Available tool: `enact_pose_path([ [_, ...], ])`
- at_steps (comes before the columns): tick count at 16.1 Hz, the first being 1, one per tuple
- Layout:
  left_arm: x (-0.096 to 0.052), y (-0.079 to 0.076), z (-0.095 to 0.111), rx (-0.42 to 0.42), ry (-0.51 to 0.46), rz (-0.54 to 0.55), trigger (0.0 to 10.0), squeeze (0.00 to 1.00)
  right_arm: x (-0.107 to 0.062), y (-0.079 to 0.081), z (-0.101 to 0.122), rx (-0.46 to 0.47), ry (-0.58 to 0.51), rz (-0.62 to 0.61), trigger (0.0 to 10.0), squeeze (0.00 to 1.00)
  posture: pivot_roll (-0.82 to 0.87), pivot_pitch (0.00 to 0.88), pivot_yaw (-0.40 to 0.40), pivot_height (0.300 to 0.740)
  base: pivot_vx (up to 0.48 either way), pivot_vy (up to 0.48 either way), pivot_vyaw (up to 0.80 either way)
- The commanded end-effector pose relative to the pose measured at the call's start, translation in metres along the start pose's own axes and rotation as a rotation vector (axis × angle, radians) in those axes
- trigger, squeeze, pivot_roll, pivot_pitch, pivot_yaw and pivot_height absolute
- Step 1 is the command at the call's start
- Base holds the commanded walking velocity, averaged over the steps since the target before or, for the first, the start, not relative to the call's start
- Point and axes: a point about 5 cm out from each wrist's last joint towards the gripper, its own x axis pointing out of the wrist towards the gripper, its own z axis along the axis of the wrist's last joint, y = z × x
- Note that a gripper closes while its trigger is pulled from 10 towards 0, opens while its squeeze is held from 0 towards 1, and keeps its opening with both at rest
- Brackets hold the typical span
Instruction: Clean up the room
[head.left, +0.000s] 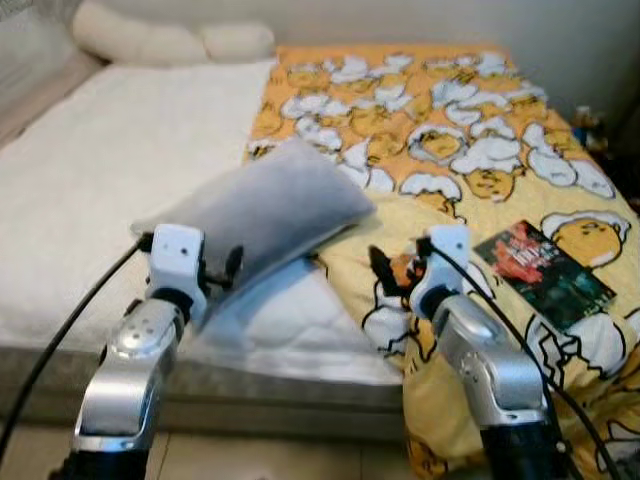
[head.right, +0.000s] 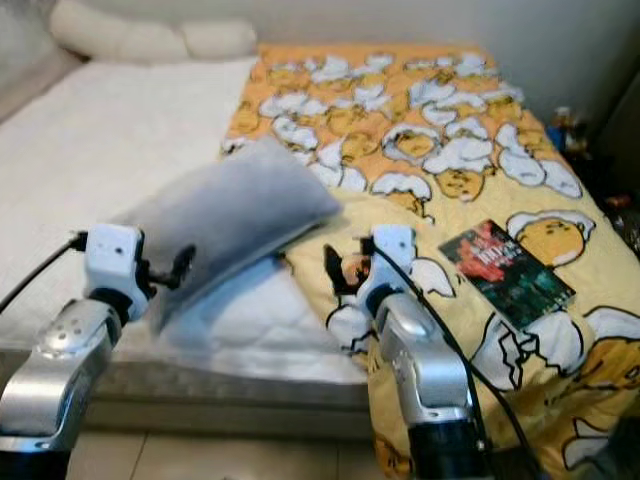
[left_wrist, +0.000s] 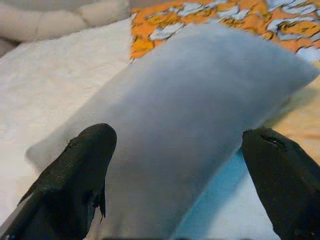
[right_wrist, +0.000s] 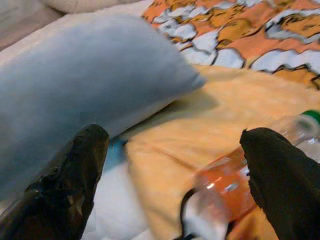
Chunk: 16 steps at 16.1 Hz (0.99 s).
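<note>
My left gripper (left_wrist: 175, 185): fingers spread wide, gripping nothing, at the near end of the grey pillow (head.left: 262, 212).
My right gripper (right_wrist: 175, 190): fingers wide apart, holding nothing, over a clear plastic bottle (right_wrist: 240, 175) with an orange label.
Grey pillow: lies slantwise across the blanket's edge, half on white.
Yellow blanket (head.left: 440, 130): egg cartoon print, covers the bed's right half.
Book (head.left: 543, 272): dark cover, flat on the blanket.
White mattress cover (head.left: 110, 170): bare left half; cream pillows (head.left: 170, 40) against the wall.
</note>
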Motion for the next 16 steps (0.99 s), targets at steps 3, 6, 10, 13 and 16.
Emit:
enact_pose_path([
  [3,0.003,-0.001,0.004,0.01,-0.011,-0.021,10.0,0.0,0.0,-0.01,-0.001,-0.002,0.012,-0.03,10.0,0.0,-0.06,0.0,0.055,0.74,0.32,0.0,0.0],
  [6,0.003,-0.002,0.005,0.015,-0.012,-0.026,10.0,0.0,0.0,-0.009,-0.001,-0.003,0.015,-0.028,10.0,0.0,-0.06,0.0,0.055,0.74,0.322,0.0,0.0],
  [10,0.003,-0.009,0.002,0.011,0.008,-0.056,10.0,0.0,0.0,-0.013,-0.002,-0.029,0.024,-0.067,10.0,0.0,-0.05,0.0,0.059,0.74,0.157,0.0,0.0],
  [13,-0.008,-0.024,0.001,-0.069,0.029,-0.186,10.0,0.0,-0.002,-0.018,-0.008,-0.045,0.136,-0.156,10.0,0.0,-0.07,0.0,0.07,0.74,0.0,0.0,0.0],
  [16,-0.014,-0.026,0.004,-0.095,0.023,-0.228,10.0,0.0,-0.002,-0.022,-0.014,-0.004,0.186,-0.194,10.0,0.66,-0.08,0.0,0.074,0.74,0.0,0.0,0.0],
])
